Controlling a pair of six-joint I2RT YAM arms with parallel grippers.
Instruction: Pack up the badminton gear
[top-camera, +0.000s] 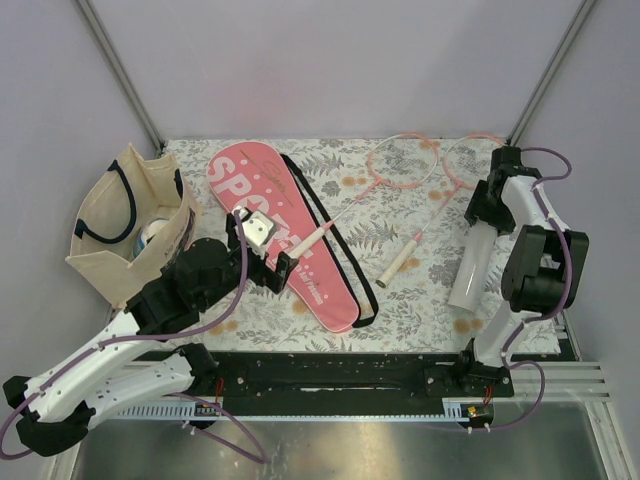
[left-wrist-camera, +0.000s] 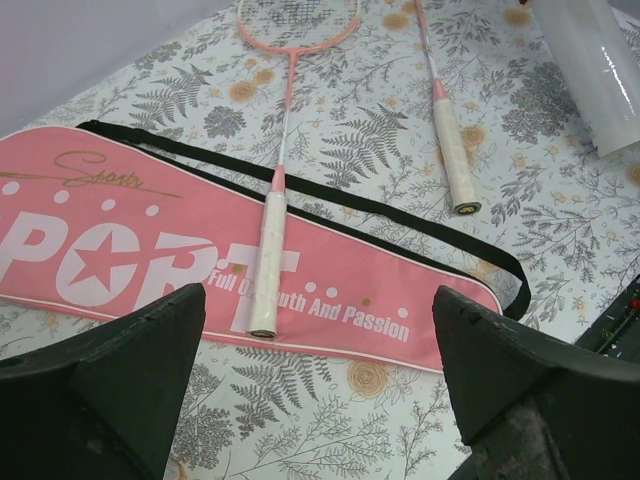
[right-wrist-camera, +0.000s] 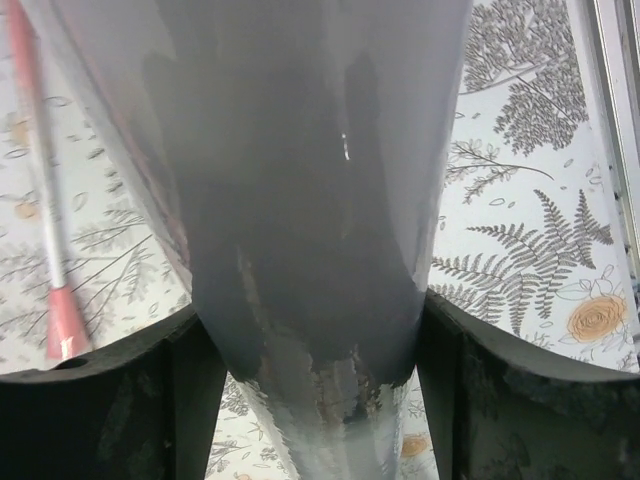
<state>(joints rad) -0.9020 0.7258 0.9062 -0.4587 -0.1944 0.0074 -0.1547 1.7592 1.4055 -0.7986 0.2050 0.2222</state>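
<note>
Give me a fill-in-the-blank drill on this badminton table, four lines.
The handle of one racket rests on the pink ___.
The right gripper has its fingers on either side of the white ___.
The tote bag stands on the ___ side of the table.
The left gripper has its jaws ___.
Missing words: cover; tube; left; open.

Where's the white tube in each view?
Top external: white tube at the right, lying lengthwise, far end in the right claw.
Left wrist: top right corner.
Right wrist: fills the centre, between the claw's fingers.
Shared landmark: the racket handle to the tube's left.
</note>
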